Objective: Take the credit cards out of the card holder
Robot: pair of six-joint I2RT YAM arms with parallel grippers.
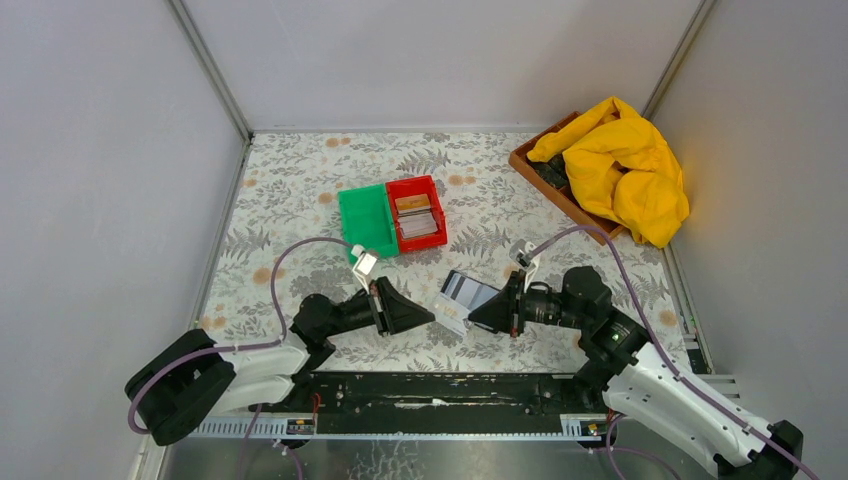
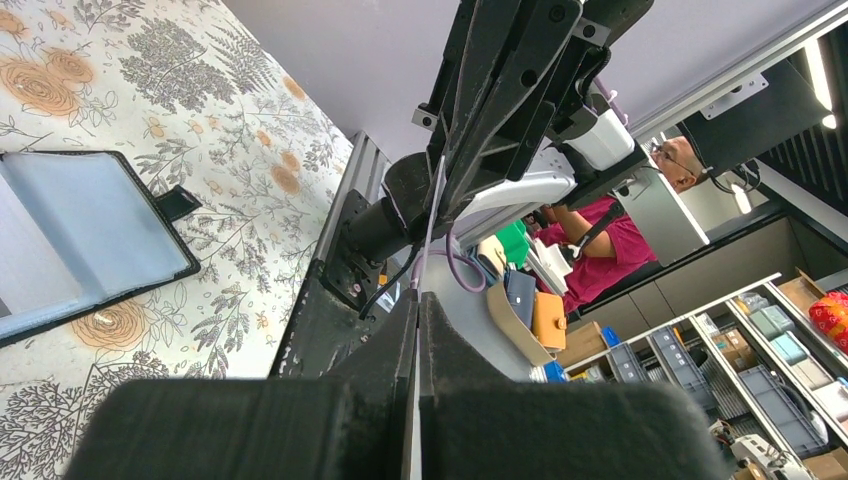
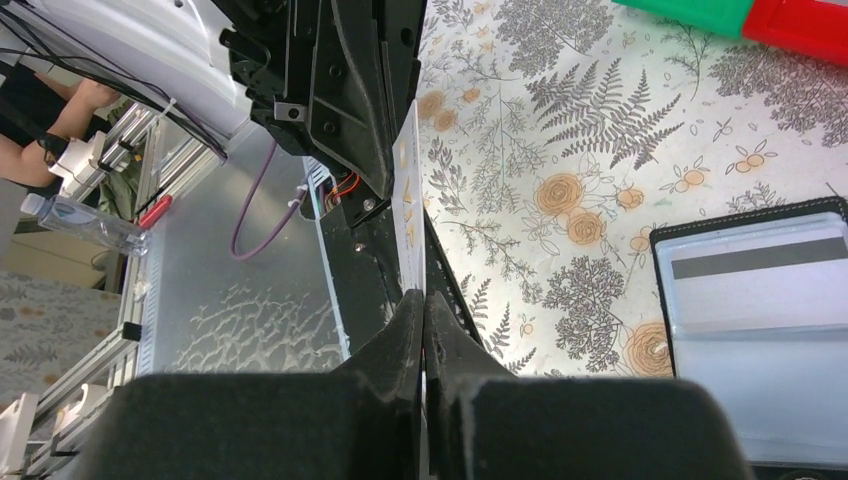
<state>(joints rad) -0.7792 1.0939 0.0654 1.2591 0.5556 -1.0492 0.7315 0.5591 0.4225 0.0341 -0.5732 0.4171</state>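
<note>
Starting with the top external view, the card holder [image 1: 470, 291] lies open on the floral table [image 1: 300, 180], near the front edge and well apart from the green bin [image 1: 365, 220] and the red bin [image 1: 441, 215], which stand touching side by side farther back. Several loose cards [image 1: 418, 218] lie inside the red bin. The left gripper [image 1: 432, 316] and the right gripper [image 1: 470, 320] point tip to tip just in front of the holder. From this view, what sits between their tips is a white card. A yellow cloth [image 1: 625, 165] is heaped in a brown tray [image 1: 530, 165] at the far right corner. In the left wrist view, the fingers are pressed together on a white credit card [image 2: 432, 215] seen edge-on. The card runs from the finger pads straight up to the tip of the opposite gripper. The holder lies flat on the table at the left edge, with its glossy bluish sleeve facing up. In the right wrist view, the fingers are likewise pinched shut on the same white card, which stands on edge and reaches up to the left gripper's fingers. The holder lies at the right, with a striped card [image 3: 760, 265] visible in its sleeve.
</note>
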